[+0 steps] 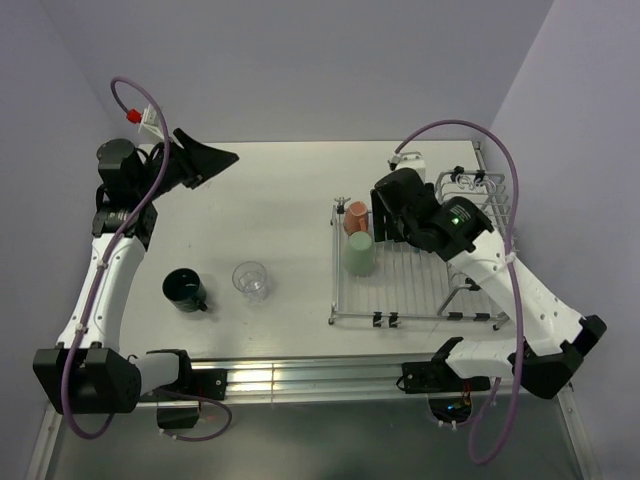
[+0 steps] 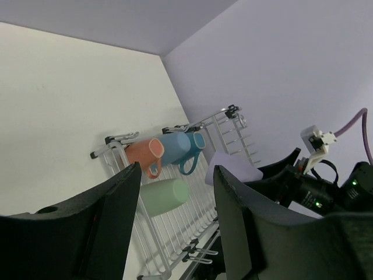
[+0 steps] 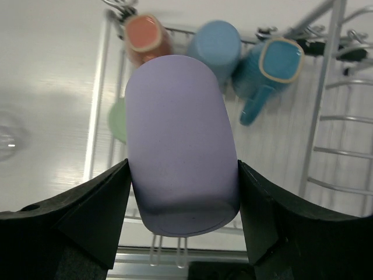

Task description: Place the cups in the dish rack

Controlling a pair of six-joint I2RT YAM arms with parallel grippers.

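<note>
My right gripper (image 3: 183,166) is shut on a lavender cup (image 3: 180,151) and holds it above the wire dish rack (image 3: 96,116). In the rack lie an orange cup (image 3: 145,35), a light blue cup (image 3: 214,46), a blue mug (image 3: 274,64) and a pale green cup (image 3: 118,119), which is partly hidden by the lavender one. In the top view my right gripper (image 1: 383,215) is over the rack's (image 1: 400,315) left part. A dark green mug (image 1: 185,290) and a clear glass tumbler (image 1: 250,280) stand on the table. My left gripper (image 1: 215,158) is open, empty and raised at the far left.
The rack has a raised wire side section (image 1: 480,195) at its right. The left wrist view looks across at the rack (image 2: 151,245) and the right arm (image 2: 326,192). Walls close the table at the back and right.
</note>
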